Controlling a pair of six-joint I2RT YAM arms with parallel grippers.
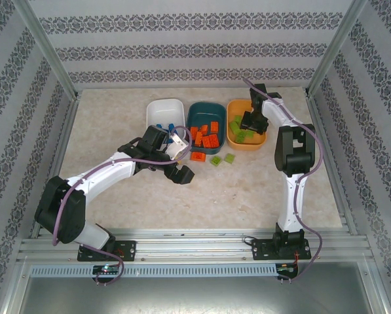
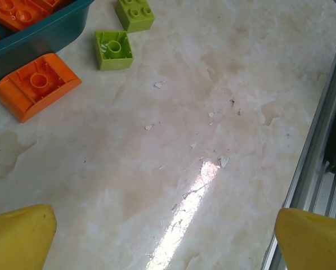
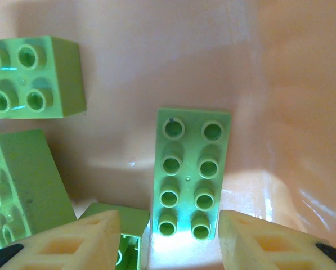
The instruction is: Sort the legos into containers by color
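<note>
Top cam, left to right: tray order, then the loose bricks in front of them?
Trays: white tray → dark teal tray → light orange tray. Loose on the table: orange brick → green brick → second green brick.

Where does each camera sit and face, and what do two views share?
Top external: above and behind, looking down on the table; both arms show.
Left wrist: looks down at table beside the teal tray; open left jaws.
Right wrist: looks down into the orange tray at green legos; open right jaws.
Shared: teal tray, top and left wrist.
</note>
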